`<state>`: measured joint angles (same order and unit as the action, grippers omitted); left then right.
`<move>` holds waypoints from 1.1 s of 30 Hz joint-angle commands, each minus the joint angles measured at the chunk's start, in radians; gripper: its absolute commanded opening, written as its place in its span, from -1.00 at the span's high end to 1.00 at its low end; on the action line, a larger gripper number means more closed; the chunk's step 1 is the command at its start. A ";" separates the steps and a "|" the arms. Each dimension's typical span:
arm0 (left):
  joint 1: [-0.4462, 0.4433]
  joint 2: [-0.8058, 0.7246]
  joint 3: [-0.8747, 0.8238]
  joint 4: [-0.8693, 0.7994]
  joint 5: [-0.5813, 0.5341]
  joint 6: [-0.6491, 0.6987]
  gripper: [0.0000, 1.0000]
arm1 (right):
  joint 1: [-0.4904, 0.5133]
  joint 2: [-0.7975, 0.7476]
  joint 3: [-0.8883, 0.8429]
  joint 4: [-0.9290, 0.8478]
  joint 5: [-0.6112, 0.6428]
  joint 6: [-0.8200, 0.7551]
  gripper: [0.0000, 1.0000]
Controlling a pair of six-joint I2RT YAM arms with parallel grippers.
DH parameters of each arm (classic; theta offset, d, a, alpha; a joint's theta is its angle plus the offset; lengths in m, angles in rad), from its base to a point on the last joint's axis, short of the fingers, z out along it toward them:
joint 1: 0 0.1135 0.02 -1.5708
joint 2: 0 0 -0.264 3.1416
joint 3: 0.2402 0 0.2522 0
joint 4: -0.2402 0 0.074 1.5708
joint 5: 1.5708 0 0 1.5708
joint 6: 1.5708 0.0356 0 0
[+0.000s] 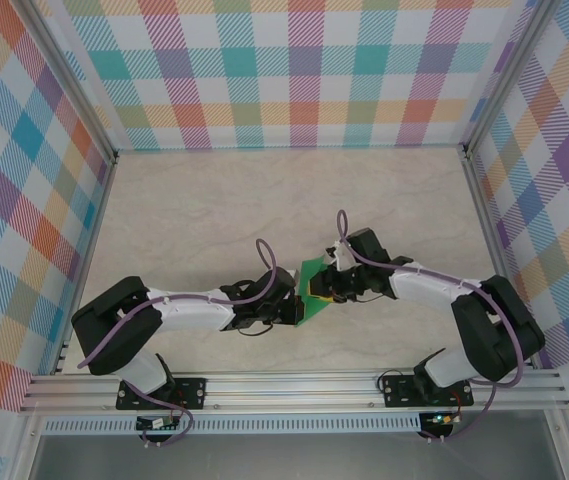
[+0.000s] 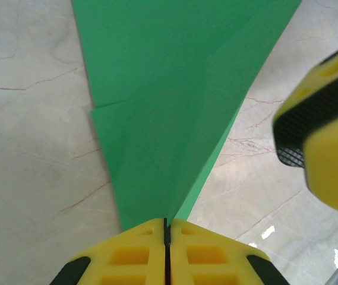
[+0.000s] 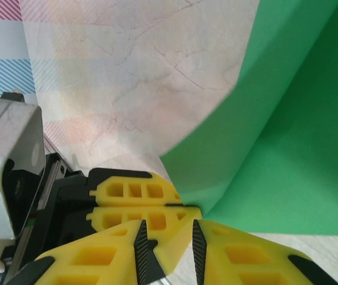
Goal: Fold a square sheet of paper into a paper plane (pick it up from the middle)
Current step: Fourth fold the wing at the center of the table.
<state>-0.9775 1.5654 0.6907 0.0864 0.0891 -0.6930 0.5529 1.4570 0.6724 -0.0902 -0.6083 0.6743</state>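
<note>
Between the closed jaws of the left pincer (image 2: 166, 249): the narrow end of the square sheet of paper (image 2: 174, 89), clamped tight. The sheet fans out ahead of the fingertips.

Right pincer (image 3: 170, 249): jaws a narrow gap apart, nothing between them. The green sheet lies just ahead of it and to one side, and the left pincer's fingertips are directly in front.

Progress (judgement): overlapping layers and one stepped edge are visible, and the outline tapers toward the grip, so the early folds look done. The shape is too broad for a dart; narrowing and wing folds look to be left.

Count: one sheet, two pincers, no finished paper plane.
</note>
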 commanded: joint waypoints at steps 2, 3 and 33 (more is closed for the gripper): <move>0.023 0.006 -0.022 0.042 0.029 -0.017 0.83 | 0.010 0.045 0.053 0.044 0.012 0.014 0.47; 0.027 0.007 -0.028 0.050 0.033 -0.020 0.83 | 0.010 0.058 0.061 0.046 0.009 0.017 0.49; 0.080 0.046 -0.075 0.202 0.169 -0.014 0.78 | 0.011 0.080 0.063 0.020 0.052 0.007 0.40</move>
<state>-0.9108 1.6020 0.6247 0.2394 0.2230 -0.7170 0.5575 1.5635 0.7605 -0.0757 -0.5220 0.6945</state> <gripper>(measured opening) 0.109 0.294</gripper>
